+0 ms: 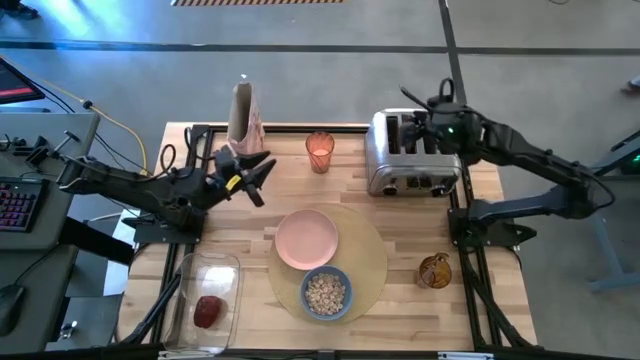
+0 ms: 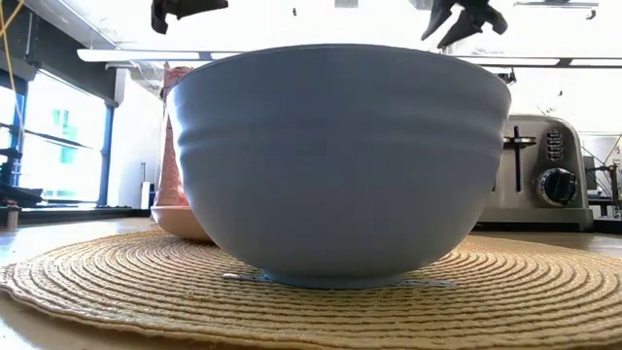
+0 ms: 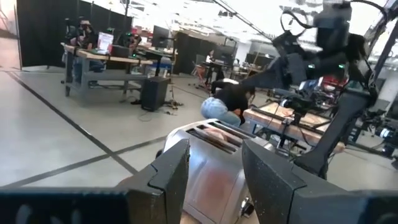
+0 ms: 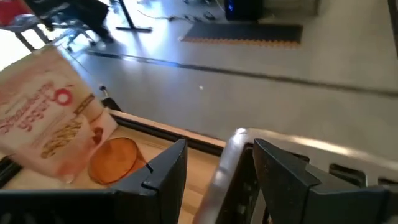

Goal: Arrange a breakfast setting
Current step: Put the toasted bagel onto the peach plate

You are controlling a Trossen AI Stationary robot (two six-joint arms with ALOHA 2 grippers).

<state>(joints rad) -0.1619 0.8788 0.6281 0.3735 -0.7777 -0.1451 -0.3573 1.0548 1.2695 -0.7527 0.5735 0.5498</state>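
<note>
The round tan placemat [image 1: 365, 262] lies at the table's middle. On it stand the pink plate [image 1: 307, 240] and the blue bowl [image 1: 326, 292] of cereal; the bowl fills the low view [image 2: 340, 156]. The red apple [image 1: 209, 311] lies in the clear container. An amber glass [image 1: 434, 271] stands right of the placemat. My left gripper [image 1: 255, 175] is open and empty, raised left of the plate, pointing toward the toaster [image 3: 214, 186]. My right gripper [image 1: 425, 128] is open over the toaster's top [image 4: 217, 180]. A bagel shows in the toaster; the spoon does not show.
The chrome toaster [image 1: 410, 155] stands at the far right. An orange glass [image 1: 320, 152] and a cereal bag [image 1: 244, 115] stand at the far edge. The clear container [image 1: 205, 300] is at the near left. People and desks show in the room beyond.
</note>
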